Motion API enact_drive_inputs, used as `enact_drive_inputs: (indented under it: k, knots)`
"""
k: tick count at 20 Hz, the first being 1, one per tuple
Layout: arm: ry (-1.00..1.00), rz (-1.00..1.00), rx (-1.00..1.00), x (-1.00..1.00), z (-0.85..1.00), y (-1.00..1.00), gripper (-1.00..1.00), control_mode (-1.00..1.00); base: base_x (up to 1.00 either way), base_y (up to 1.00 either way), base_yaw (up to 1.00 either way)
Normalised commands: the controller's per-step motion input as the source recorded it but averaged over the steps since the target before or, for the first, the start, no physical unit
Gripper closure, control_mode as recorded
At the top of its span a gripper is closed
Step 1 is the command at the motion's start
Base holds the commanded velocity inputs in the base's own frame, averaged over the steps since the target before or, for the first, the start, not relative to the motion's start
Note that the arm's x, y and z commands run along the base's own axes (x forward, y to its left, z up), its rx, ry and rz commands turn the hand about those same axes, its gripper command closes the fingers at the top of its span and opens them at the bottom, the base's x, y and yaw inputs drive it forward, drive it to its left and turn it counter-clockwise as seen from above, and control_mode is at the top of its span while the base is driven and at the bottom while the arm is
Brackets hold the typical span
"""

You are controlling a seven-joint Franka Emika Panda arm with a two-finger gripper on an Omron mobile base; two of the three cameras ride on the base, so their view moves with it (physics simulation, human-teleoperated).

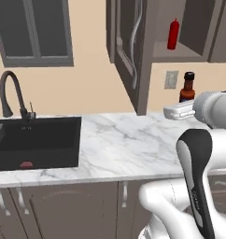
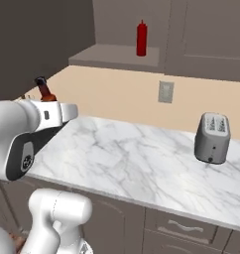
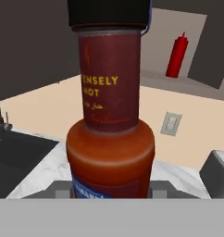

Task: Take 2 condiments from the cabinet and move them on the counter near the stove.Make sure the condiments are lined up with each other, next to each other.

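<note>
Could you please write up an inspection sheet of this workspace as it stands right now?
Surface: white marble counter, bare in the middle.
Job's things: red squeeze bottle upright on the shelf of the open cabinet; sauce bottle out of the cabinet, above the counter.
Clutter: toaster on the counter.
Grippers: gripper shut on the sauce bottle, low on its body.
Cables: nothing seen.
Surroundings: black sink with faucet, wall outlet, window.
</note>
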Motion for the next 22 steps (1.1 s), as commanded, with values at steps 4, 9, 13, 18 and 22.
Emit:
enact_drive_inputs:
  k: [4,9,13,18,22]
  knots:
    - [0.0,0.0,0.0,0.0,0.0,0.0,1.0,1.0,-0.66,0.0,0.32]
    - [0.0,0.0,0.0,0.0,0.0,0.0,1.0,1.0,-0.7,0.0,0.33]
    - [0.0,0.0,0.0,0.0,0.0,0.0,1.0,1.0,-0.69,0.0,0.36]
    - [0.0,0.0,0.0,0.0,0.0,0.0,1.0,1.0,-0.67,0.0,0.43]
    - [0.0,0.0,0.0,0.0,0.0,0.0,1.0,1.0,-0.67,0.0,0.48]
